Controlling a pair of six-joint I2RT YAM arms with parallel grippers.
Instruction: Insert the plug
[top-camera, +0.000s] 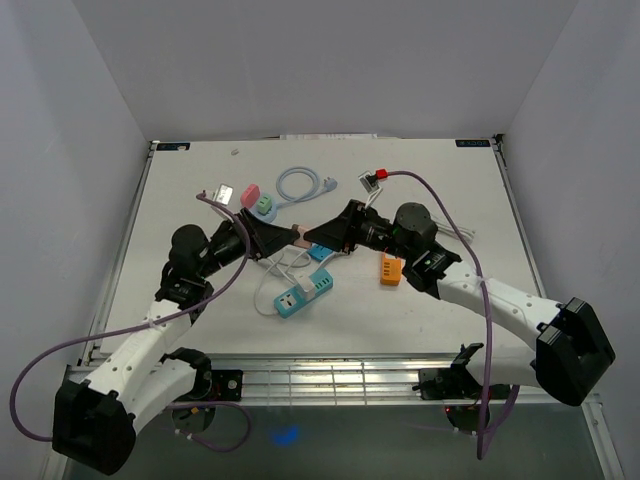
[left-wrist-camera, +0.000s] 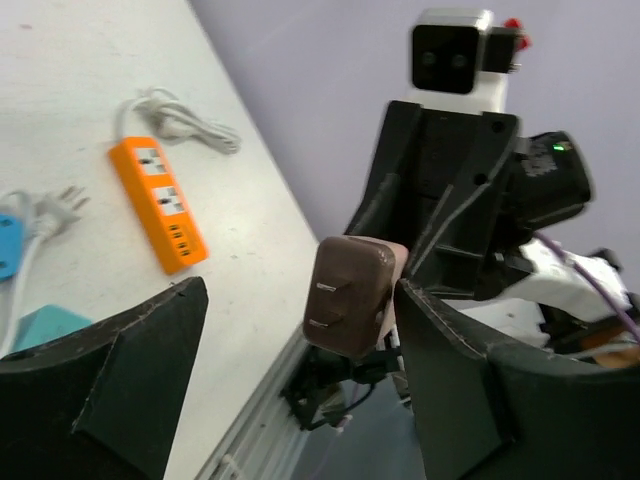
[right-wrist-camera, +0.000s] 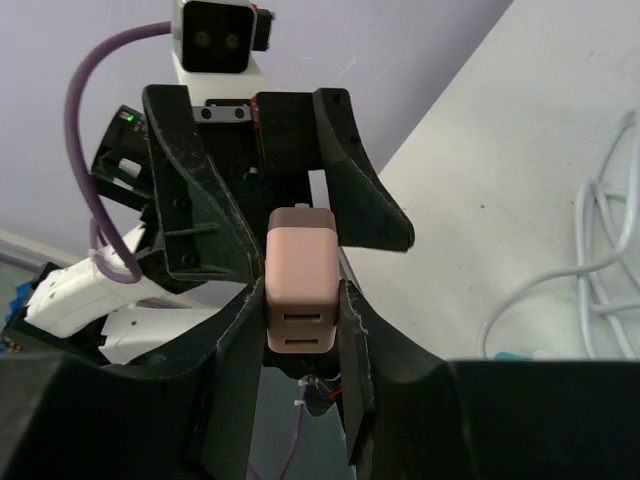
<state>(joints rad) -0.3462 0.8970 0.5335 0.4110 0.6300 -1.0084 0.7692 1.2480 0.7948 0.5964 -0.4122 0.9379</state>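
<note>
The plug is a small pink-brown cube held in the air above the table's middle, between the two arms. In the right wrist view the plug shows two slots, and my right gripper is shut on its sides. In the left wrist view the plug shows two flat prongs and sits close to the right finger. My left gripper is open around it, with a wide gap on the left finger's side. A blue power strip lies on the table below the arms.
An orange power strip lies right of centre, also in the left wrist view. A coiled white cable and pink and green adapters lie farther back. A white cord trails at right.
</note>
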